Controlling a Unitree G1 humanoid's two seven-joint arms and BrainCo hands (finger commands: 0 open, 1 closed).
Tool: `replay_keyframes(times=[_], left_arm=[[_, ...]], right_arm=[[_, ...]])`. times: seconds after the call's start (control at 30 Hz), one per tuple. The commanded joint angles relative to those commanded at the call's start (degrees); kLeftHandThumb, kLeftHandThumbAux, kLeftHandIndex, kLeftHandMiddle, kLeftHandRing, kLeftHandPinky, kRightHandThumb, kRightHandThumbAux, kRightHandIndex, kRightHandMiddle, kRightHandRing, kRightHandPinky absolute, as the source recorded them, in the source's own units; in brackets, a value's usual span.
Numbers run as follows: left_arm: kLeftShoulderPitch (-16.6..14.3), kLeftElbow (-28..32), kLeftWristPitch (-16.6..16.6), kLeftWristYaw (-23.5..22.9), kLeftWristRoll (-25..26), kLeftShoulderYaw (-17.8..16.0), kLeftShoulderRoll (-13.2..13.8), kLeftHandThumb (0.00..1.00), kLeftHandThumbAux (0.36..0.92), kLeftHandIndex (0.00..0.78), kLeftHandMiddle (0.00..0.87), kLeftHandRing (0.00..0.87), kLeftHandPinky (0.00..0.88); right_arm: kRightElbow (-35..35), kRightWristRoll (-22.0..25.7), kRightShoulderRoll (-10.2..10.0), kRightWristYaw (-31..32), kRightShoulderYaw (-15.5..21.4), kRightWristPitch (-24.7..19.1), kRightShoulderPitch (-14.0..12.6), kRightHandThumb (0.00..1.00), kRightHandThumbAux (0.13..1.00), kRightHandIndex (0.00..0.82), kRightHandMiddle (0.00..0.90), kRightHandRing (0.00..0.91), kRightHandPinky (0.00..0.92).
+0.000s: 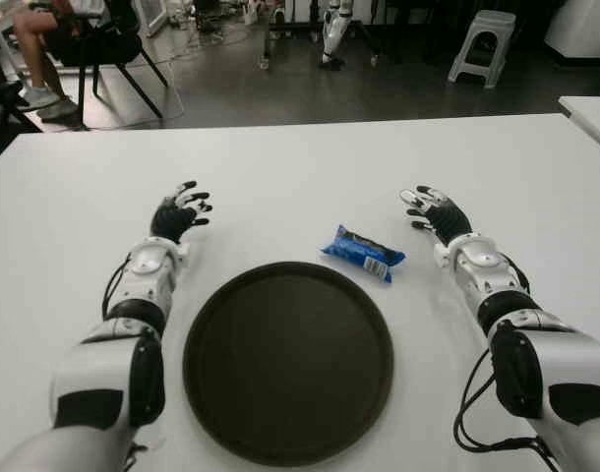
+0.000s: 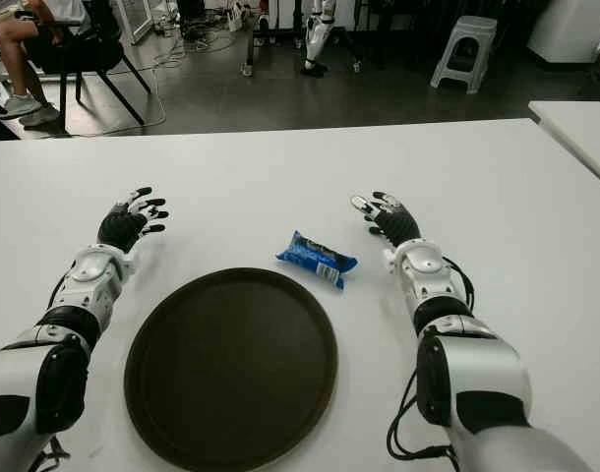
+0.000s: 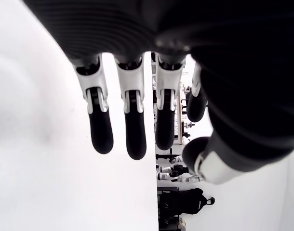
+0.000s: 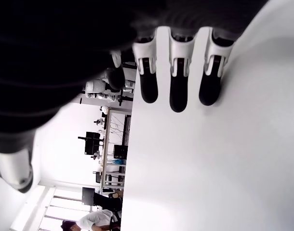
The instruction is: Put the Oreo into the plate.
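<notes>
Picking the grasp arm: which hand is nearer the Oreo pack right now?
The right hand. The Oreo pack lies just beyond the plate rim, on its right side; the left hand shows across the table, clearly farther.

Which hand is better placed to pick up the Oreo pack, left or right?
Right. The Oreo pack lies beside the open right hand, just beyond the plate; the left hand is farther off.

- Showing no readable text, brand, number or sign anywhere in these views.
- Carrying white markings on the blue Oreo pack, lying beside the plate, too small to be read.
</notes>
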State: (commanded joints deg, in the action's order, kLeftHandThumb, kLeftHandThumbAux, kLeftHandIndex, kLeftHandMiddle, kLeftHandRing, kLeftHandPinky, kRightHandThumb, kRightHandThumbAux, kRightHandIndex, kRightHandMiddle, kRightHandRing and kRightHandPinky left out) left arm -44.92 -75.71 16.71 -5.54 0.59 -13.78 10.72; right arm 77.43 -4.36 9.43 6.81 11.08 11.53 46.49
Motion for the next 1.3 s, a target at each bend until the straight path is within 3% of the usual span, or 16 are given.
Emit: replay_keyframes(times=[0.67,1.3], left_arm=[[0.0,0.0,-0.1,0.1,0.2,-0.2,-0.2,0.206,0.720,0.173,0.283,0.301,0.343],[-0.1,0.0,0.5,3.5,-1.3,0.8,-0.3,0.231,0.706,0.153,0.269,0.294,0.325]], right_arm=[[0.0,-0.4,0.2,0.2,-0.3,0.2,-0.1,0.073,0.527,0.100,0.183,0.191,0.214],[0.1,0.1,0.0,-0.3,0.0,-0.2,0.1,0.111,0.542,0.096,0.191,0.202,0.228]])
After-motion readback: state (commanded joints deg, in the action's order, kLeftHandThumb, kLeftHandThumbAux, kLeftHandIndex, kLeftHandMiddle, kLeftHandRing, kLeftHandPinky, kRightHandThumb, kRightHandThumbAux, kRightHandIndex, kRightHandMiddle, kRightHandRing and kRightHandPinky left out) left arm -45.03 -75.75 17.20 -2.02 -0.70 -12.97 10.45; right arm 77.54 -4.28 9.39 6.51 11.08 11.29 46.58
